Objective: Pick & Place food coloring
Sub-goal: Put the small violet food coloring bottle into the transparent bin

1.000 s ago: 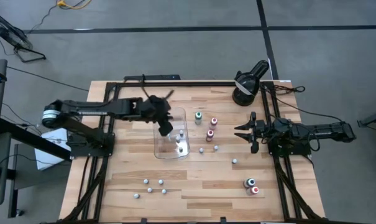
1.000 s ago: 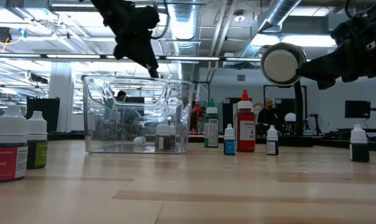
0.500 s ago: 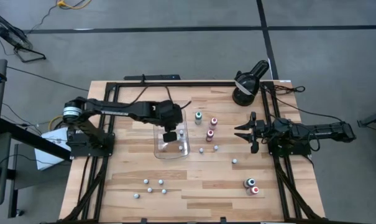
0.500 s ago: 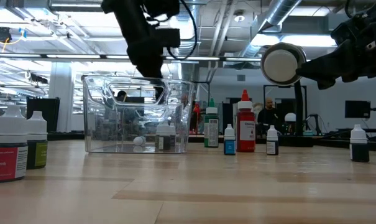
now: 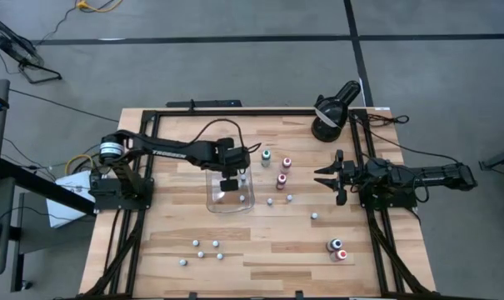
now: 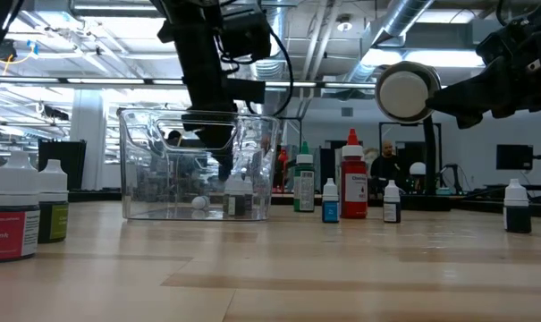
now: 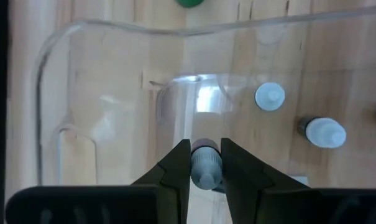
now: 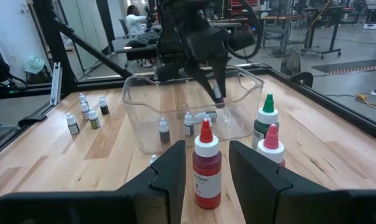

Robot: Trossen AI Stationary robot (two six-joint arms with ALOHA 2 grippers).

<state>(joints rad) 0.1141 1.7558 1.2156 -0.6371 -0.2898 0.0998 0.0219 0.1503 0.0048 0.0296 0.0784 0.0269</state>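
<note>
My left gripper reaches down into the clear plastic tray, shut on one tiny food coloring bottle with a pale cap. Two more small bottles stand on the tray's floor. Other food coloring bottles stand upright on the wood: green-capped and pink-capped ones right of the tray, and several white-capped ones near the front edge. My right gripper waits open at the table's right side, holding nothing. My left gripper pinches the small bottle by its two sides between its two fingers. The fingers slant down from above into the tray. The bottle is held clear above the tray's floor.
A black round lamp-like device stands at the far right corner. Two bottles with teal and red caps stand at the near right. The wood between the tray and the front row of bottles is bare.
My left gripper has come down from above the tray's rim to between its walls, shifting toward the table's near edge while its wrist rolled. It has stayed shut on the small bottle, which went down with it.
</note>
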